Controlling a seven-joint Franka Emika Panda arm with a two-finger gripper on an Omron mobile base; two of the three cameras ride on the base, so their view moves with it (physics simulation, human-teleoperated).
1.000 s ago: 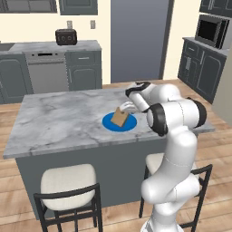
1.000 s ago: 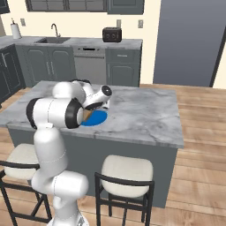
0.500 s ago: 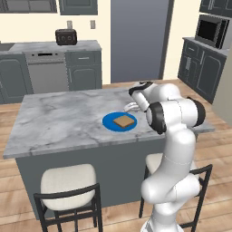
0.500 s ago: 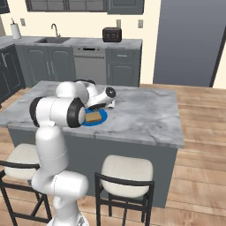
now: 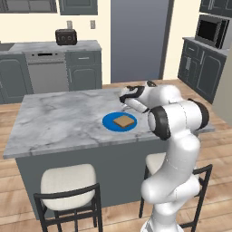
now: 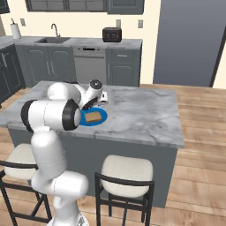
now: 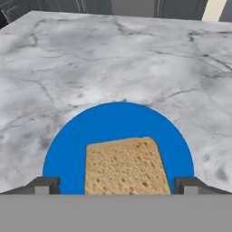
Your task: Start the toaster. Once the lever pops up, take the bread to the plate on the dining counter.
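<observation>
We see the bread (image 5: 123,121) lying flat on the blue plate (image 5: 108,123), near the middle of the left base view, and the plate sits on the marble dining counter (image 5: 59,122). A second ago the slice was tipped up on its edge between the fingers, and half a second ago it had just dropped flat; now it rests there by itself. The gripper (image 5: 123,96) has pulled back a bit and hangs just past the plate, up and to the right of it in that view, with its jaws spread wide and nothing between them (in the hand view the two dark fingertips (image 7: 44,185) stand far apart at the bottom, one on each side of the slice). In the hand view the bread (image 7: 127,165) lies inside the blue circle (image 7: 118,122), not over its rim. The toaster (image 5: 65,36) is far away in the upper left of the left base view, on the back counter. We think this means the job is as good as done: the bread is where it should be, and the arm only has to move off without bumping it.
</observation>
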